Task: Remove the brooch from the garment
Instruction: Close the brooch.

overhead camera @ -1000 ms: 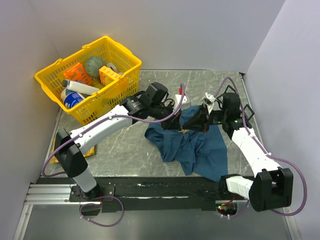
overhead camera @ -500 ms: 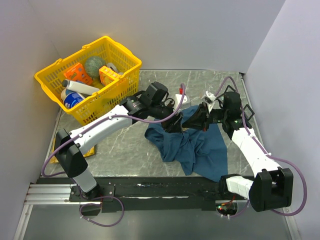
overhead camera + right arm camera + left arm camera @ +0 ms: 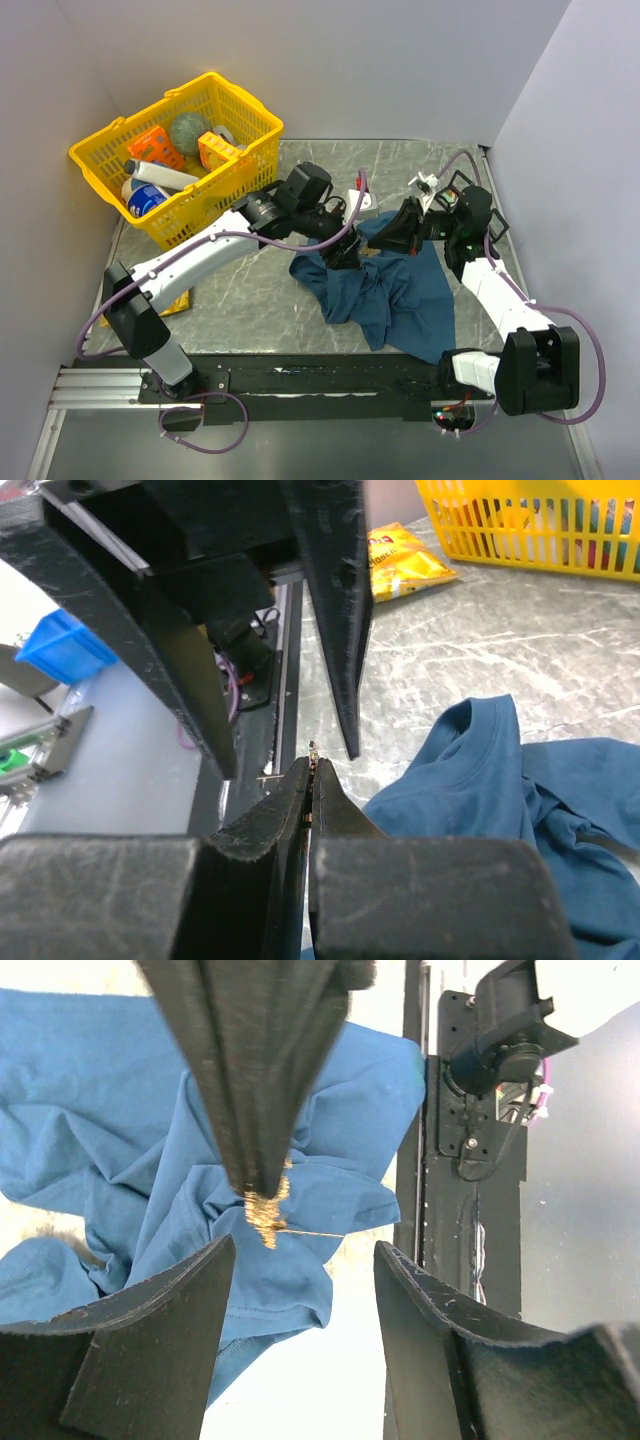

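**Brooch pinched in right gripper (image 3: 311, 770), above garment (image 3: 400, 300)**

The overhead view showed both arms meeting at frame centre over the garment, a crumpled dark blue shirt lying on the grey table (image 3: 250, 290) at centre right. The brooch was too small to make out there. The left wrist view supplied it: a small gold brooch (image 3: 265, 1212) with a thin pin pointing right, clamped at the tip of the right gripper, with blue cloth behind it. The right wrist view showed those jaws pressed together, their tip clear of the shirt at lower right. The left gripper (image 3: 305, 1260) stood with fingers spread, holding nothing. A yellow basket (image 3: 180, 215) sat at upper left overhead.
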You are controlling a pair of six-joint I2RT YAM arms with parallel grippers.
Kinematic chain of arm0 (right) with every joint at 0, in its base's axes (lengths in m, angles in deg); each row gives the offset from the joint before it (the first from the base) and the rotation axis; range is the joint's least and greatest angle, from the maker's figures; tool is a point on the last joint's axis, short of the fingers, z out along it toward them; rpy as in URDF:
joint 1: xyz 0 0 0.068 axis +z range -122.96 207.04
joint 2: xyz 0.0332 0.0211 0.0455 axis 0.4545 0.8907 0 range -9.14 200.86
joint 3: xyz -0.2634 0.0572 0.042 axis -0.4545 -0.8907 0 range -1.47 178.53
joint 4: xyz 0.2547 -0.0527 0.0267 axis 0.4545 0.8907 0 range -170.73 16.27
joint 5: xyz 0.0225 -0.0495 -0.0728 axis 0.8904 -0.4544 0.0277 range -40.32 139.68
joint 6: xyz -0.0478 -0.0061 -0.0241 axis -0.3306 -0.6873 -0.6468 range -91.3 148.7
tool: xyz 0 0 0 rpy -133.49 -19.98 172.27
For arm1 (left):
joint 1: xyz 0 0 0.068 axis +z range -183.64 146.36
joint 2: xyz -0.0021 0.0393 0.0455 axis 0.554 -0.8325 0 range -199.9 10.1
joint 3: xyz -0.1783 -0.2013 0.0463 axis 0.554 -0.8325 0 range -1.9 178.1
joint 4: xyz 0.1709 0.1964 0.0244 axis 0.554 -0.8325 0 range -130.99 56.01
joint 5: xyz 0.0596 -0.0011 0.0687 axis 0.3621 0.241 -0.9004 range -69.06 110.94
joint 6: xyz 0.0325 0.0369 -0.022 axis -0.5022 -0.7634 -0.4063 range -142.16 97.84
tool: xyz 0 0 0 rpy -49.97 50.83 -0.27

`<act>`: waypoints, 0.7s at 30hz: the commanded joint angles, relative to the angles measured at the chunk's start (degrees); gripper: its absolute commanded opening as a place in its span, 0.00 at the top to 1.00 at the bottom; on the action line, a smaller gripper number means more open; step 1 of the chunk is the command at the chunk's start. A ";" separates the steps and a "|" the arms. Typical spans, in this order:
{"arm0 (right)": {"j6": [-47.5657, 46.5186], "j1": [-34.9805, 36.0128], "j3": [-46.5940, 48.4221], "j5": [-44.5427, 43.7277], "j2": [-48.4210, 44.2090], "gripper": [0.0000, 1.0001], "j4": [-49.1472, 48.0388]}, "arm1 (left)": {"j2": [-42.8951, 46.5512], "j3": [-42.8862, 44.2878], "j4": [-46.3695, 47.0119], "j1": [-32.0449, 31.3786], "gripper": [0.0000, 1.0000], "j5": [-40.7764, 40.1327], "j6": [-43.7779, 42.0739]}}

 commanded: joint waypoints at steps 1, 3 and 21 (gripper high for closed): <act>16.11 -0.30 -1.73 7.44 1.68 1.00 -15.46 | 3.28 3.43 -2.13 0.76 0.37 5.14 -5.79; 20.44 -0.47 -2.79 8.24 2.39 1.00 -22.31 | 3.54 4.74 -4.76 0.85 0.37 8.12 -8.25; 29.86 -0.47 -4.38 6.75 -0.33 1.00 -30.42 | 1.08 1.94 1.64 0.76 0.46 6.38 -10.03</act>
